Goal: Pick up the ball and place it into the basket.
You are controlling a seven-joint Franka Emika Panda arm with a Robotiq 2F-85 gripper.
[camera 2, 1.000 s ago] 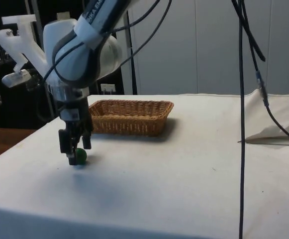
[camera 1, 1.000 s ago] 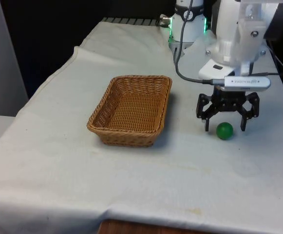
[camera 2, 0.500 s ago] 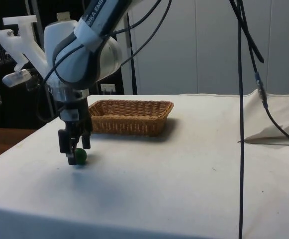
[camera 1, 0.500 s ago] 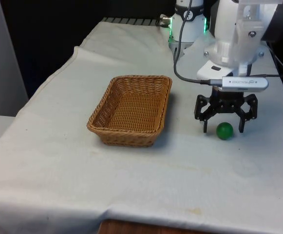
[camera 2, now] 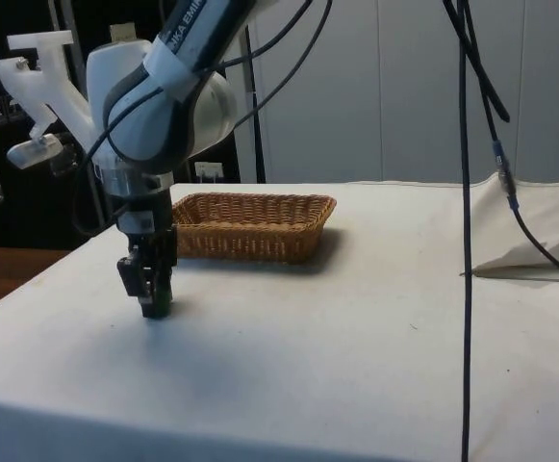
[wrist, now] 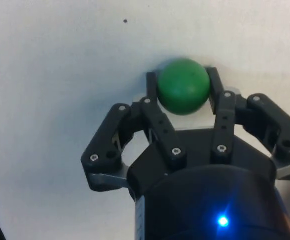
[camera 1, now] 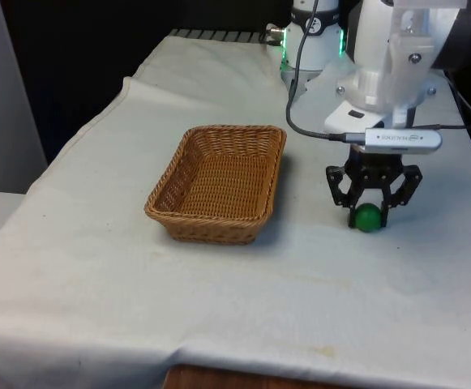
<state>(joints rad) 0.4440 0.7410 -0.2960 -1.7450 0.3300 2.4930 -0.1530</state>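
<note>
Gripper (wrist: 182, 82) clasps ball (wrist: 182, 86) (basket (camera 1: 219, 182) apart).

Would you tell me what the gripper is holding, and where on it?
The gripper holds the green ball, one finger on each opposite side, down at the tablecloth.

White rounded arm (camera 1: 397, 57); black linkage gripper (wrist: 183, 97), silver screws; grey cable (camera 1: 300, 89) looping alongside.

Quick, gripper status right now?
Black two-finger gripper: closed on the small green ball, down at the white tablecloth.
</note>
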